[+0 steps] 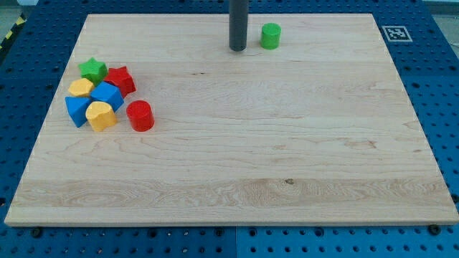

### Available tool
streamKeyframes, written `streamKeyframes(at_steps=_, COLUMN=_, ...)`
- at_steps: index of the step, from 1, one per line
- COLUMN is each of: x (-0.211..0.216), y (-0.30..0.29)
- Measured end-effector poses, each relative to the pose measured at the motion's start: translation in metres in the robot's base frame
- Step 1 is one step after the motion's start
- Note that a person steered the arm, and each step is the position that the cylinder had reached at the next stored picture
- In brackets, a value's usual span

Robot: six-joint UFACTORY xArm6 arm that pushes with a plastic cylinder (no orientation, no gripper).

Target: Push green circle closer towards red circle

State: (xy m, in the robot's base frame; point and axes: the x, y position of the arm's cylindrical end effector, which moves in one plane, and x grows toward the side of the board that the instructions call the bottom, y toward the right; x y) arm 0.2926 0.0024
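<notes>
The green circle (270, 35) stands near the view's top, right of centre, on the wooden board (287, 143). The red circle (140, 115) stands far off at the view's left, at the right edge of a cluster of blocks. My tip (237, 49) rests on the board just left of the green circle, with a small gap between them. The rod rises straight up out of the view's top.
The cluster at the left holds a green star (93, 69), a red star (120, 80), a yellow block (81, 88), a blue block (107, 94), a blue triangle-like block (75, 110) and a yellow heart-like block (100, 115). A tag marker (396, 33) sits at the board's top right corner.
</notes>
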Motion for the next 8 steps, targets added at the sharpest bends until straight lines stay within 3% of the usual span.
streamKeyframes(at_steps=2, x=-0.082, y=0.021)
streamKeyframes(at_steps=3, x=-0.077, y=0.057)
streamKeyframes(at_steps=4, x=-0.010, y=0.061)
streamKeyframes(at_steps=5, x=0.047, y=0.026)
streamKeyframes(at_steps=6, x=0.035, y=0.018)
streamKeyframes(at_steps=8, x=-0.031, y=0.028)
